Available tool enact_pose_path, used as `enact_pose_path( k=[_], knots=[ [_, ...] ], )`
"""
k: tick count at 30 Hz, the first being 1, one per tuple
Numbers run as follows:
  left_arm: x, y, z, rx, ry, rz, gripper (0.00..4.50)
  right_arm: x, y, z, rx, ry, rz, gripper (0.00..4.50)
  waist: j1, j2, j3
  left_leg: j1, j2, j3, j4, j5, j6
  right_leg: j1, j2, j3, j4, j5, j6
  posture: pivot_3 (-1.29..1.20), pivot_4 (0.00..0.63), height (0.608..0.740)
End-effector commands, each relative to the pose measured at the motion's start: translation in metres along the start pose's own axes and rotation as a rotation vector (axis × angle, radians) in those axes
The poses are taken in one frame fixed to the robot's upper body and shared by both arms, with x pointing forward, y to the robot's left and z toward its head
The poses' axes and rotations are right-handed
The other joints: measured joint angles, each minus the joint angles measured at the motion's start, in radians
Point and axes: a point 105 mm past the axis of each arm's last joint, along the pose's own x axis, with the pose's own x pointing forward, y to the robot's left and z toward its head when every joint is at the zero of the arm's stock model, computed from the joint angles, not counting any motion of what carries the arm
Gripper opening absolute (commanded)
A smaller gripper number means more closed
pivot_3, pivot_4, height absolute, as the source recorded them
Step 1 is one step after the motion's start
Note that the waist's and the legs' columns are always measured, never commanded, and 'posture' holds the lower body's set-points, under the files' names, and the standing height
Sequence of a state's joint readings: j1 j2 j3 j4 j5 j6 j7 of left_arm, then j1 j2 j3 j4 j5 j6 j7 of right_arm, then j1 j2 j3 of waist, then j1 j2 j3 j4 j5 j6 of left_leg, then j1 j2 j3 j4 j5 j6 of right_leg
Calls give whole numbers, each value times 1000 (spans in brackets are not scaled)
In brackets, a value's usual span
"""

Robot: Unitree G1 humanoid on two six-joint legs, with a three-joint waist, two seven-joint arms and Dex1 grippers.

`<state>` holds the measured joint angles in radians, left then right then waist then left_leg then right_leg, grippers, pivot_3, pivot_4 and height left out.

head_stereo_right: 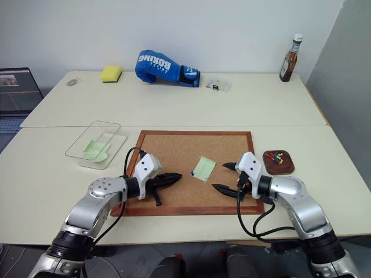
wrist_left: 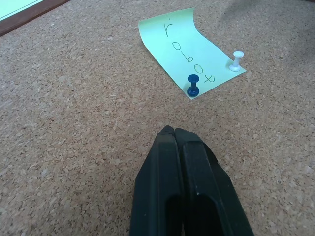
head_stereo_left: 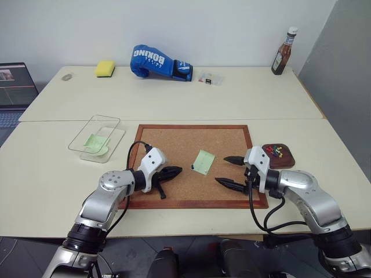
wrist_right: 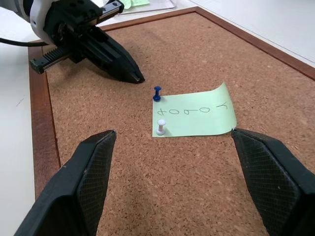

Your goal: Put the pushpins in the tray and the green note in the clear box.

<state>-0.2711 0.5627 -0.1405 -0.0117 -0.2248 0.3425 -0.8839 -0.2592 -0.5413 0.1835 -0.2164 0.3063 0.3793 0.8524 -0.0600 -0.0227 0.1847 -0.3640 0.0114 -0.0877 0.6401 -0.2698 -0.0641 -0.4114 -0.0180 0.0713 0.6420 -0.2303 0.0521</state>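
The green note (wrist_right: 193, 115) lies on the corkboard (head_stereo_left: 174, 156) between the two grippers, pinned along one edge by a dark blue pushpin (wrist_right: 157, 93) and a white one (wrist_right: 161, 127) – its free edge curls up, and "robot" is written along its length. The left gripper (head_stereo_left: 173, 171) is clenched, empty, pointing at the note. The right gripper (head_stereo_left: 231, 171) stands released – wide apart. Pins already sit in the tray (head_stereo_left: 278, 155); another green sheet lies in the clear box (head_stereo_left: 95, 136) on the table (head_stereo_left: 52, 174)

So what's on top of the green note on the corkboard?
Two pushpins stand on the green note: a dark blue pushpin and a white pushpin, along one edge. "robot" is handwritten on it. The corkboard under the note is covered there.
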Motion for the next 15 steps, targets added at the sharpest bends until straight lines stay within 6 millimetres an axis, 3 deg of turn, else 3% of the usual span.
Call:
enact_pose_path(
  k=[1,15],
  knots=[
    [0,-7,-19,-37,74,-24,0,1,-2,8,-42,-29,10,3972,0,0,0,0,0,0,0,0,0,0,0,0,0,0,0,0,150,740],
    [1,-8,-18,-29,73,-40,0,8,0,-9,-88,19,66,3972,1,0,0,0,0,0,0,0,0,0,0,0,0,0,0,0,150,740]
  ],
)
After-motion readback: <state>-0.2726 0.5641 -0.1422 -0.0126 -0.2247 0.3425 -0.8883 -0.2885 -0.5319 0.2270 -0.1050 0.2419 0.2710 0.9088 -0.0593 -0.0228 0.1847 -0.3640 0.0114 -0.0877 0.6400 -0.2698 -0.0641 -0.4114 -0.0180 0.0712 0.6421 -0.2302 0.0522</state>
